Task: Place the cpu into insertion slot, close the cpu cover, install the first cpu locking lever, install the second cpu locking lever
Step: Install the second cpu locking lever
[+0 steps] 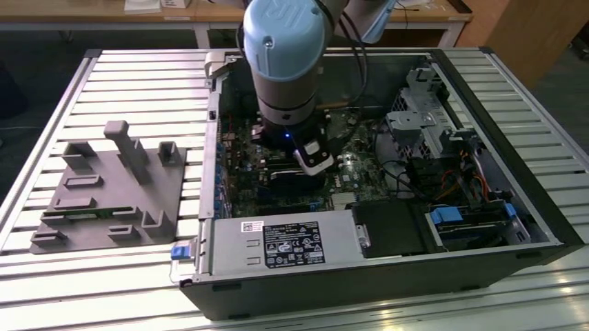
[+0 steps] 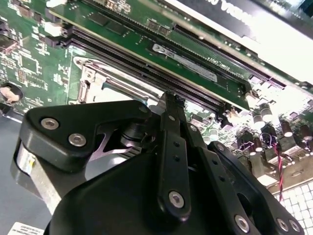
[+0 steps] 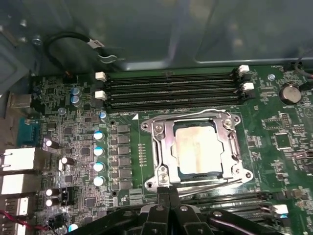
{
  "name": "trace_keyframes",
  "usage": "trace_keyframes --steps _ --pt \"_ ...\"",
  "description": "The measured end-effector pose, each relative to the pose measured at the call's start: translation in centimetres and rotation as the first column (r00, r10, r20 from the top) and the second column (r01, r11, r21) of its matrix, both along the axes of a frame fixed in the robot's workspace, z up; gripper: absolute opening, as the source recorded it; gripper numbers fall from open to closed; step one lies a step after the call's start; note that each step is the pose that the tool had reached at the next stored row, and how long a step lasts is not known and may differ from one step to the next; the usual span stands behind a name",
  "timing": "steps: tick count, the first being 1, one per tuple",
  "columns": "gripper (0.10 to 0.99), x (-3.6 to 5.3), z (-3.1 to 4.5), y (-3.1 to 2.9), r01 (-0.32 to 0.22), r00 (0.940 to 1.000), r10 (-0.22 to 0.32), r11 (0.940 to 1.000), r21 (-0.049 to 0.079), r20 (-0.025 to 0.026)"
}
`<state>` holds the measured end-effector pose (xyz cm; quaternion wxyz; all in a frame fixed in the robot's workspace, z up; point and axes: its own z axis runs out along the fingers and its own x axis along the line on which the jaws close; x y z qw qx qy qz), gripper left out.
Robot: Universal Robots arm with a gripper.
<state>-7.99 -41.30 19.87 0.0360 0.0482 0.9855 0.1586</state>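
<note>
In the first wrist view the cpu, a dull silver square, lies in the insertion slot on the green motherboard. The cpu cover, a silver frame plate, lies flat over it with the chip showing through its window. One thin wire locking lever runs along one side of the socket and another along the opposite side. My gripper is shut, its black fingertips pressed together at a corner of the socket beside that second lever. From behind, the gripper hides most of the socket. The gripper hangs inside the open computer case.
Long black memory slots run beside the socket, and a row of capacitors stands on another side. A grey power supply and a drive cage crowd the case. A grey fixture sits on the slatted table at the exterior view's left.
</note>
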Motion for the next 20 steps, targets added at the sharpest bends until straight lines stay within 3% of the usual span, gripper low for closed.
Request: trace_keyframes --steps 13,20 --pt "0.106 -0.49 -0.8 0.0 -0.001 1.0 0.001 0.9992 0.04 0.0001" --pt "0.106 -0.7 -1.1 0.0 -0.002 1.0 0.002 0.9989 0.048 0.0001"
